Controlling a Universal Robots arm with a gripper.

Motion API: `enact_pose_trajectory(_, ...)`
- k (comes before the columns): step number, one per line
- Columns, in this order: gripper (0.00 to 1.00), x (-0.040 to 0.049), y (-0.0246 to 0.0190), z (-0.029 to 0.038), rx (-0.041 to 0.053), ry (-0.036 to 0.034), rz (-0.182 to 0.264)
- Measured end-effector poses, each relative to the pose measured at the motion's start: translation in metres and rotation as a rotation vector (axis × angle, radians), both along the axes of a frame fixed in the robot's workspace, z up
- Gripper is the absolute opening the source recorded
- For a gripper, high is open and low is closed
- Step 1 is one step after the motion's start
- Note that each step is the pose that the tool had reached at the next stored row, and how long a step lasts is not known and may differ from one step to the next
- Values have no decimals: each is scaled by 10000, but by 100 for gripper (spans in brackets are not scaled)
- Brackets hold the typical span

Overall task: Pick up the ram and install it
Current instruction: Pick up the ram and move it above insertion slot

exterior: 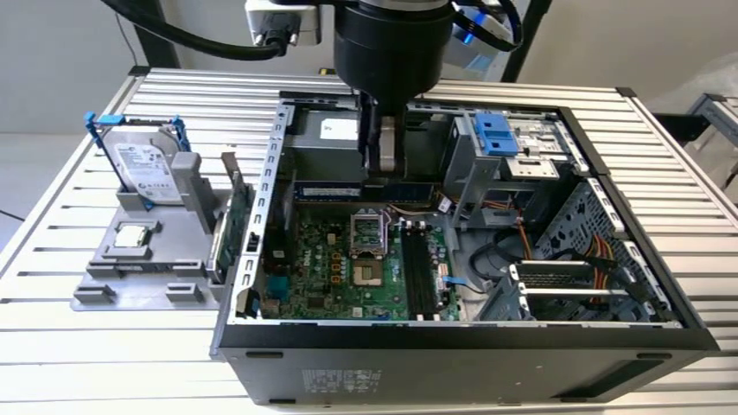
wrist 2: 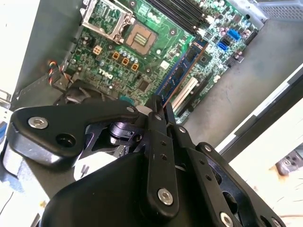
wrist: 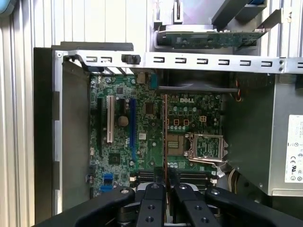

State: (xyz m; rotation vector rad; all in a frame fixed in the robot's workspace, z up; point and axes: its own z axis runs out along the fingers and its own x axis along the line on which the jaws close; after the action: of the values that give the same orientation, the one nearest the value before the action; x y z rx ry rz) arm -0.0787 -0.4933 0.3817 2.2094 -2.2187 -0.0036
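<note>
My gripper [exterior: 385, 177] is shut on the ram [exterior: 366, 189], a long dark blue-green stick that hangs level above the far side of the motherboard [exterior: 334, 272] inside the open computer case [exterior: 461, 333]. In the second wrist view the ram [wrist 2: 182, 71] juts out from between the black fingertips [wrist 2: 154, 113], with its chips and gold edge showing. The first wrist view has the ram [wrist: 165, 137] edge-on, as a thin copper line over the board, and my gripper [wrist: 165, 189] shut on it. The black memory slots [exterior: 421, 272] lie lower, toward the case's near side.
Outside the case, on the exterior view's left, a grey fixture [exterior: 98, 290] holds a silver hard drive [exterior: 150, 169] with a blue handle, a processor [exterior: 133, 235] and a green expansion card [exterior: 237, 229]. A drive cage [exterior: 496, 138] and cables [exterior: 576, 251] fill the case's right side.
</note>
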Motion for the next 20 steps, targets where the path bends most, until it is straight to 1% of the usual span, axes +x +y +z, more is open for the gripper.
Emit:
enact_pose_trajectory(10, 0, 116, 0, 0, -1, 1, 0)
enact_pose_trajectory(16, 0, 158, 1, 0, 0, 0, 0)
enact_pose_trajectory(20, 0, 169, 2, 0, 0, 0, 0)
